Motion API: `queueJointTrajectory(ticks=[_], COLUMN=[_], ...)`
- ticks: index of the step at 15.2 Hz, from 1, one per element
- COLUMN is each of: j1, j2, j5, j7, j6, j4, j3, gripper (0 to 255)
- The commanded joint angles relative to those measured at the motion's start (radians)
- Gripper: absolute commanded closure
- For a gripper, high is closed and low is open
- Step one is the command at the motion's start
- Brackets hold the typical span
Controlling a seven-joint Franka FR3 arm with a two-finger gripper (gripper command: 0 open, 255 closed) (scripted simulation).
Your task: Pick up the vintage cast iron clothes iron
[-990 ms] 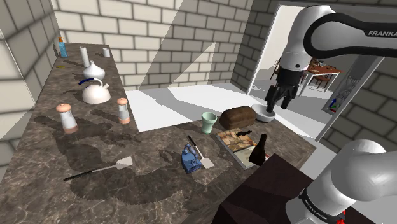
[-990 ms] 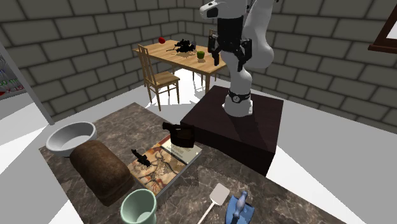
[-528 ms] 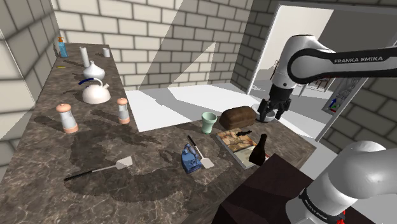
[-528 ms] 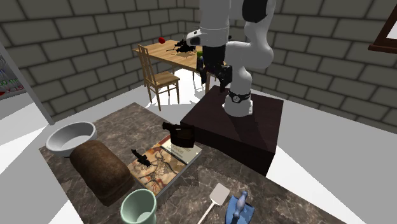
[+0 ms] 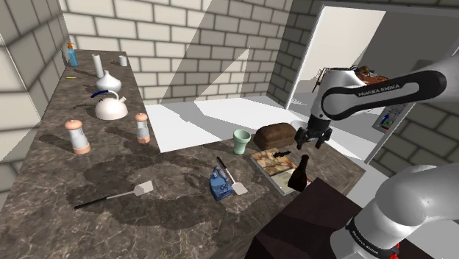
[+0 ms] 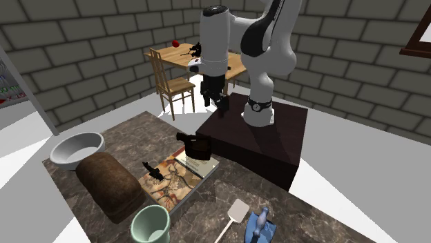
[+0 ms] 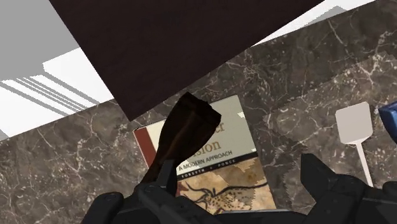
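Pincer [image 5: 307,142] released, fingers apart, hovering above dark iron [image 5: 300,173]; iron stands on book [image 5: 268,166]; book near counter [image 5: 169,213] edge, beside stand [image 5: 301,221].

Clothes iron [image 5: 300,173] [image 6: 197,146] [image 7: 184,130]: a dark brown, near-black piece, plain and matte. It rests on the end of a book [image 5: 269,163] [image 6: 170,181] [image 7: 232,143] nearest the stand [image 5: 309,221] [image 6: 257,141] [image 7: 178,44], just beside the stand's edge, on the marbled counter [image 5: 147,221]. In the shoulder view it rises tall and tapers upward; in the second exterior view a handle juts to the left.
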Motion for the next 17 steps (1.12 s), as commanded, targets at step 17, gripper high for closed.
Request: queueJointTrajectory(ticks=[17], j1=[-0.223], j2=[0.610], j5=[-0.245], j7=[0.234], j6=[0.669], j4=[0.025], j3=[-0.091], gripper=[0])
